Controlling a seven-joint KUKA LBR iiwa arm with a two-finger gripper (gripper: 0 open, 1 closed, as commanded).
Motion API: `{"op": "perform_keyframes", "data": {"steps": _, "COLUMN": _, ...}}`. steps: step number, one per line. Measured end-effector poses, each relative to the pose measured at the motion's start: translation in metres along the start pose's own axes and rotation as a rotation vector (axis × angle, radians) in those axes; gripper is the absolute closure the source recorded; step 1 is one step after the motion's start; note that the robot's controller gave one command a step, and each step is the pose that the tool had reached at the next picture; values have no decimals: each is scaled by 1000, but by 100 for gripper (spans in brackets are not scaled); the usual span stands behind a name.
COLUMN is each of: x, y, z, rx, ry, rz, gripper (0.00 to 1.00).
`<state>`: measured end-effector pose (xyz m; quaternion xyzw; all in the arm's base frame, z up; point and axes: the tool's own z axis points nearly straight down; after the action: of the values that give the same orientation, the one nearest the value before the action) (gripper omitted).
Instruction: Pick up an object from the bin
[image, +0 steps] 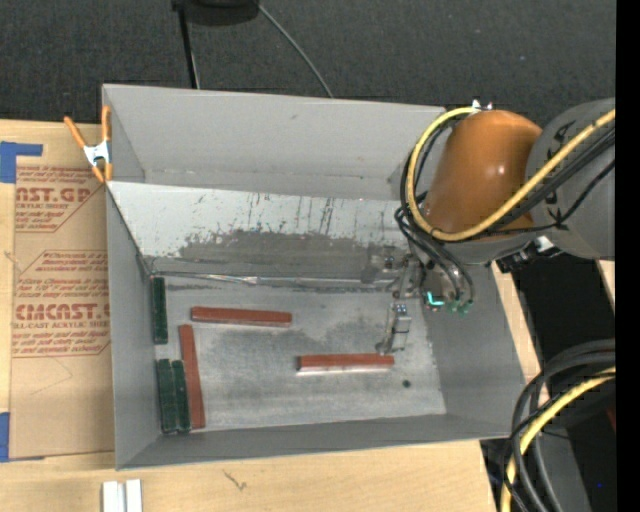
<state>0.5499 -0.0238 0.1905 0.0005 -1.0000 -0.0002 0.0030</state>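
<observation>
Step in hand: bringing the jaws down on a thing in the grey metal bin (250, 130); nothing looks lifted yet
Nearest thing: a flat red-brown bar (345, 363) lying on the bin floor, its right end just beside the jaws and a little below them in the camera view
Doing it well: my judgement is to shift toward the bar's middle, turn so the jaws close across its narrow width, and go low enough to catch its thin edges
Risk: a grip at the very end may let the bar tip or slide out
Jaws: whether spread or pressed together I cannot tell; nothing is seen between them
Further from the jaws: a second red-brown bar (240, 317) to their left, well apart
Farthest from the jaws: a third red-brown bar (190, 375) and dark green bars (172, 395) along the left wall
</observation>
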Motion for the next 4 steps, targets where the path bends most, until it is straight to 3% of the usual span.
{"op": "perform_keyframes", "data": {"steps": 1, "x": -2, "y": 0, "z": -5, "rx": 1, "ry": -8, "rz": -1, "gripper": 0}}
{"op": "perform_keyframes", "data": {"steps": 2, "x": 9, "y": -12, "z": 50, "rx": 1, "ry": -14, "rz": -24, "gripper": 0}}
{"op": "perform_keyframes", "data": {"steps": 4, "x": 11, "y": -13, "z": 97, "rx": 0, "ry": -2, "rz": -92, "gripper": 0}}
